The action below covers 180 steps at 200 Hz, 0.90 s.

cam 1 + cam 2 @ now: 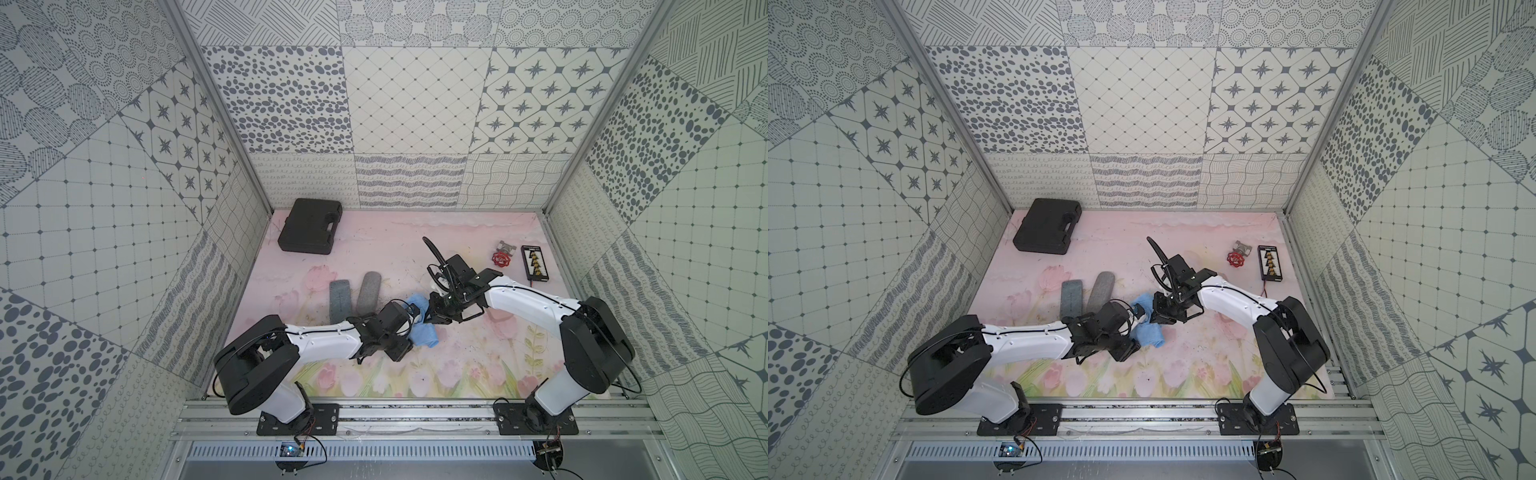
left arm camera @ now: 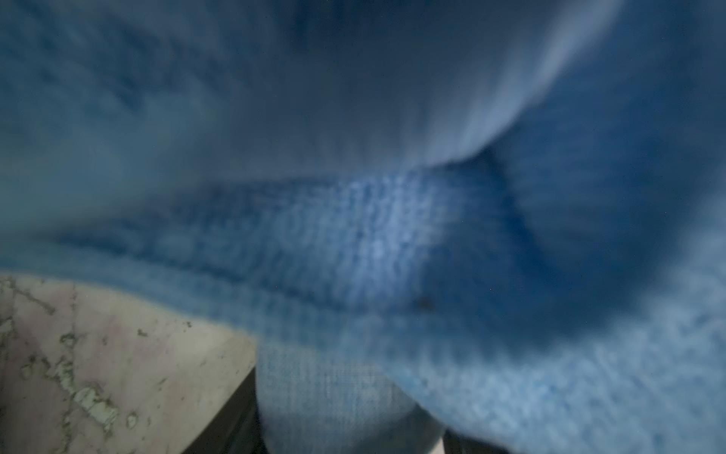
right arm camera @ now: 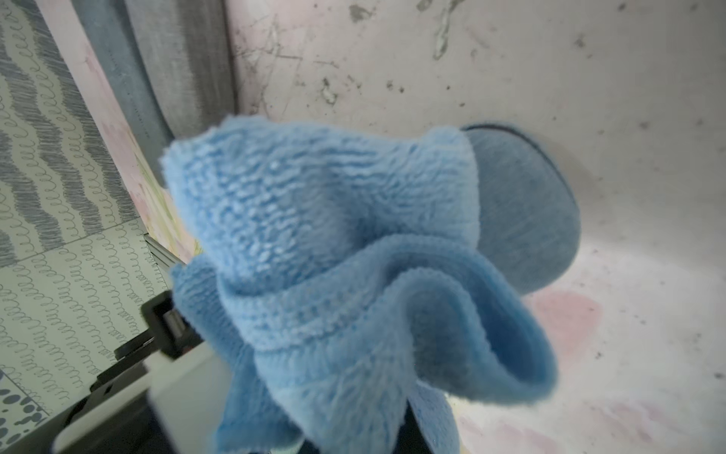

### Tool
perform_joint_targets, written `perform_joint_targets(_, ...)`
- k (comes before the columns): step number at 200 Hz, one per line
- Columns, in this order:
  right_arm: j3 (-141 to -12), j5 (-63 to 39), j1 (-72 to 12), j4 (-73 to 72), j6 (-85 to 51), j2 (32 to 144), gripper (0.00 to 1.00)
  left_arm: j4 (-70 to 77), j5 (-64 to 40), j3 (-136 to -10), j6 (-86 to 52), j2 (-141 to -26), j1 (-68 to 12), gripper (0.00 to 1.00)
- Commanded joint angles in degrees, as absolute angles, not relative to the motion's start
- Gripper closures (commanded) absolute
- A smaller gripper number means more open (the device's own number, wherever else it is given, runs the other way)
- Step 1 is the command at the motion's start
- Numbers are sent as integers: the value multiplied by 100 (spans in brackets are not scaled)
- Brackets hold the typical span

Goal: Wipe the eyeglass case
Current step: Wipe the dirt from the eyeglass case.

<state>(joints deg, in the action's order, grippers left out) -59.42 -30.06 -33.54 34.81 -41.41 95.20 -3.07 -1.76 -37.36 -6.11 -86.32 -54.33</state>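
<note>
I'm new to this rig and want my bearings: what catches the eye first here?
The blue cloth stands out first, bunched mid-table where the right gripper pinches it. Just left of it, two gray oblong cases lie side by side. A black toolbox sits in the far left corner.

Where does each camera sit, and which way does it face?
Top views: high above the front rail, looking down; both arms whole, left claw and right claw meeting at the blue cloth.
Left wrist: on left arm, lens against cloth, which hides most of the claw.
Right wrist: on right arm, facing cloth and left wall; claw mostly hidden.
All share the cloth.
</note>
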Motion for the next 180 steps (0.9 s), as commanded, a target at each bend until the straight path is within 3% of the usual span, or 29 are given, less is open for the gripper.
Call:
perform_joint_targets(1, -5823, -3078, -2743, 3075, -4215, 9792, 100, -270, -224, -3788, -703, -8605, -5453, 76)
perform_joint_targets(12, -5946, -2632, -2524, 3463, -3923, 9768, 100, -305, -212, -3805, -725, -8598, -5454, 76)
perform_joint_targets(34, -6735, -745, -2556, 4847, -2946, 9672, 100, -283, -185, -3773, -714, -8562, -5452, 77)
perform_joint_targets(47, -6968, -360, -2629, 5205, -2643, 9502, 100, -255, -176, -3769, -687, -8587, -5451, 77)
perform_joint_targets(98, -7058, -1243, -3477, 5206, -3099, 9266, 100, -403, -173, -3955, -561, -8714, -5447, 78)
perform_joint_targets(138, -6368, -2746, -3518, 3707, -4059, 9424, 100, -488, -176, -3999, -581, -8696, -5453, 78)
perform_joint_targets(167, -6329, -2355, -3006, 3953, -3626, 9705, 100, -508, -111, -4006, -554, -8680, -5449, 78)
perform_joint_targets(180, -6557, -1598, -2804, 4431, -3269, 9746, 100, -556, -65, -4025, -545, -8681, -5450, 78)
